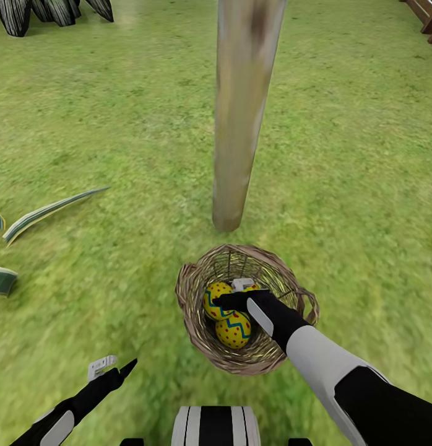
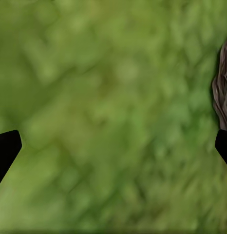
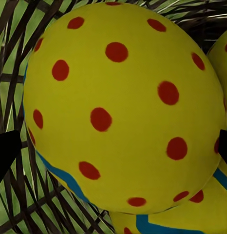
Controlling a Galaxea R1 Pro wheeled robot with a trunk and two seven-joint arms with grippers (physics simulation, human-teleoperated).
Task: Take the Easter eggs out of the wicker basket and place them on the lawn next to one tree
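The right gripper (image 1: 236,293) reaches down into the wicker basket (image 1: 197,331) on the lawn (image 1: 117,155), its dark fingers spread on either side of an Easter egg (image 3: 124,107); in the right wrist view the 2 fingertips (image 3: 6,153) sit wide apart at the egg's flanks, and whether they press on its shell cannot be told. That egg, yellow with red dots and a blue band along its lower edge, lies against the basket's dark open weave, with parts of 2 more yellow eggs showing just beside it. From the head view, 3 eggs rest inside the basket: one at the left (image 1: 215,299), one nearer the robot with a blue zigzag (image 1: 233,329), and a third (image 1: 252,288) mostly hidden behind the gripper. The basket stands on the grass close to the foot of the tree (image 1: 237,124), whose pale, smooth trunk rises just beyond its far rim. The left gripper (image 1: 114,367) hangs low over the grass, well apart from the basket, its fingers spread and holding nothing; the left wrist view shows blurred green turf between the 2 fingertips (image 2: 7,148), with a sliver of brown wicker at one edge. Long striped leaves (image 1: 52,210) lie on the lawn to the robot's left.
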